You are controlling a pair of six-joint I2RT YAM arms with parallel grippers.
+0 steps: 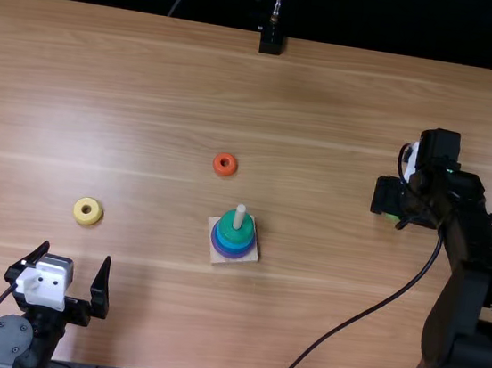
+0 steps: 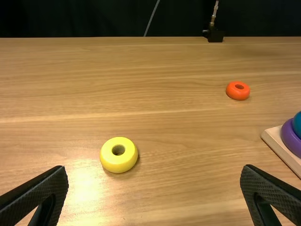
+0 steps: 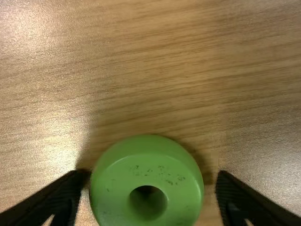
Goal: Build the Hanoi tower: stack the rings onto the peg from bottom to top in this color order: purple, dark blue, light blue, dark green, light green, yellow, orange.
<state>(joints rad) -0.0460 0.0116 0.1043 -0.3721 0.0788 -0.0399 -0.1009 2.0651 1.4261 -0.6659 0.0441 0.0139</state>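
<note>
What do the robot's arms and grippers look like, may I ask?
Both arms are black, each with a black cable. The left gripper has a white plate, a round grey joint behind it, and black, tapering, textured fingers. The right gripper has black fingers and a white part.

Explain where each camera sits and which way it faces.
Top view: fixed above the near edge of the light brown wooden table, facing steeply down and forward; both black arms show.
Left wrist view: on that arm's wrist, facing across the table; left gripper shows.
Right wrist view: on that wrist, facing down at the light green ring; right gripper shows.
Top and left wrist share the yellow ring.
</note>
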